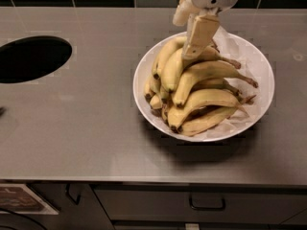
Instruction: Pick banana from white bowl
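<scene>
The white bowl (261, 73) stands on the grey counter at the right, lined with crinkled white paper and heaped with several yellow bananas. A long, plump, curved banana (172, 67) lies on top of the pile, its dark tip pointing down to the left. My gripper (183, 40) reaches down from the top edge over the back of the pile. It is open, and its front finger (197, 32) touches the upper part of that top banana. The other finger sits behind and to the left, higher up. Nothing is lifted.
A round dark hole (29, 59) is cut into the counter at the left. A dark tiled wall runs along the back. Drawer fronts with handles (206, 206) show below the counter's front edge.
</scene>
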`<state>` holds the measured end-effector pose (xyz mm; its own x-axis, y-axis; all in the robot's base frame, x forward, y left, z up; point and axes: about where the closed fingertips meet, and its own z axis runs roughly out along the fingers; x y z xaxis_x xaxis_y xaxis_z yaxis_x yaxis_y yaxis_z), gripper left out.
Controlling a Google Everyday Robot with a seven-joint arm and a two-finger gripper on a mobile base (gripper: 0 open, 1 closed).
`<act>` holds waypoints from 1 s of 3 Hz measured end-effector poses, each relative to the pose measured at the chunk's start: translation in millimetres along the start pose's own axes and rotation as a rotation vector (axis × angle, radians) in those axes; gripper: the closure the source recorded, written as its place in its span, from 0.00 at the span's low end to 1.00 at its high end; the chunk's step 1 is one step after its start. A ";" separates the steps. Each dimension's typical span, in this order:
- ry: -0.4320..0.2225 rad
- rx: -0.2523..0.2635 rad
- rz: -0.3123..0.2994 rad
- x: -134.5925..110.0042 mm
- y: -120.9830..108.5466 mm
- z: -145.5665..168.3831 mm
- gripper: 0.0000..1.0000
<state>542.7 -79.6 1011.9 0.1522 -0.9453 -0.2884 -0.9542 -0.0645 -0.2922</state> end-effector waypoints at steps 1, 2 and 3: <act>0.002 -0.006 0.007 -1.4 14.5 0.6 0.37; -0.001 -0.020 0.014 0.9 21.1 1.7 0.38; -0.003 -0.042 0.028 5.3 23.7 2.4 0.38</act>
<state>521.5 -85.4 1001.3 0.1265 -0.9459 -0.2989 -0.9680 -0.0518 -0.2456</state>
